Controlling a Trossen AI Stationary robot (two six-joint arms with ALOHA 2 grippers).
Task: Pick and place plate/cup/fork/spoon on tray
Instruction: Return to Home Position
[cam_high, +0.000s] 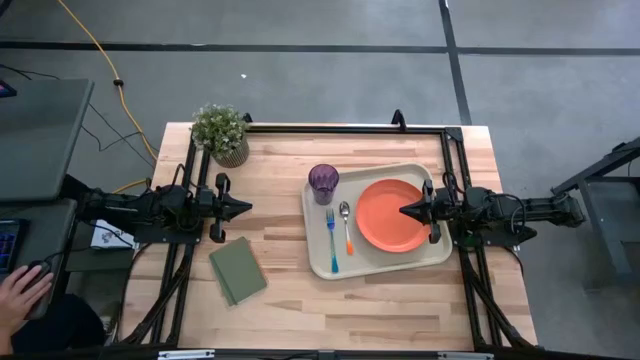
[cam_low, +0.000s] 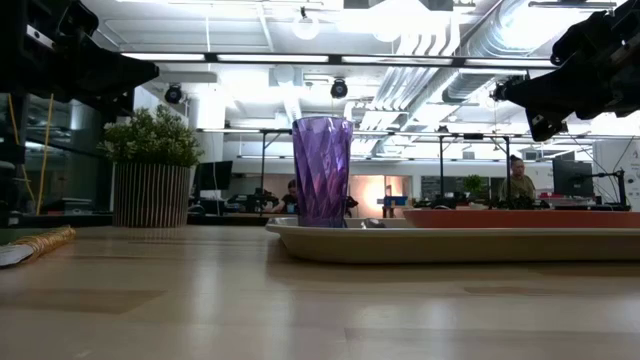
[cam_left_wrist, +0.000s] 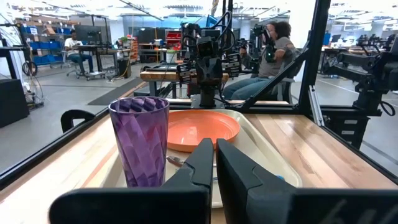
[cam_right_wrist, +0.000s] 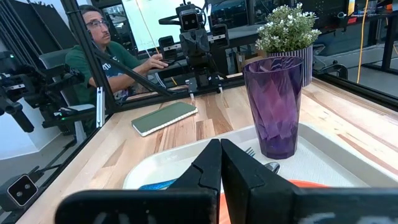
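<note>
We saw the right gripper (cam_right_wrist: 220, 163) with its two dark fingers pressed together, holding nothing, above the cream tray (cam_right_wrist: 348, 163). The purple cup (cam_right_wrist: 273, 107) stood upright on the tray, and the tips of the fork (cam_right_wrist: 249, 151) and the spoon (cam_right_wrist: 272, 166) showed just beside its base. Beyond the tray a green pad (cam_right_wrist: 165, 117) lay flat on the wooden table (cam_right_wrist: 205, 121), and a potted plant (cam_right_wrist: 287, 36) stood behind the cup. The left gripper (cam_right_wrist: 198, 42) faced us from the far side, with a seated person (cam_right_wrist: 102, 53) near it.

Floor: grey concrete floor (cam_high: 300, 90), dark seam lines.
Ceiling: white ceiling ducts (cam_low: 440, 60), bright round lamps.
Furniture: black-framed workbenches (cam_left_wrist: 93, 53); seated person (cam_right_wrist: 106, 53) behind table.
Cable: yellow cable (cam_high: 100, 55).
</note>
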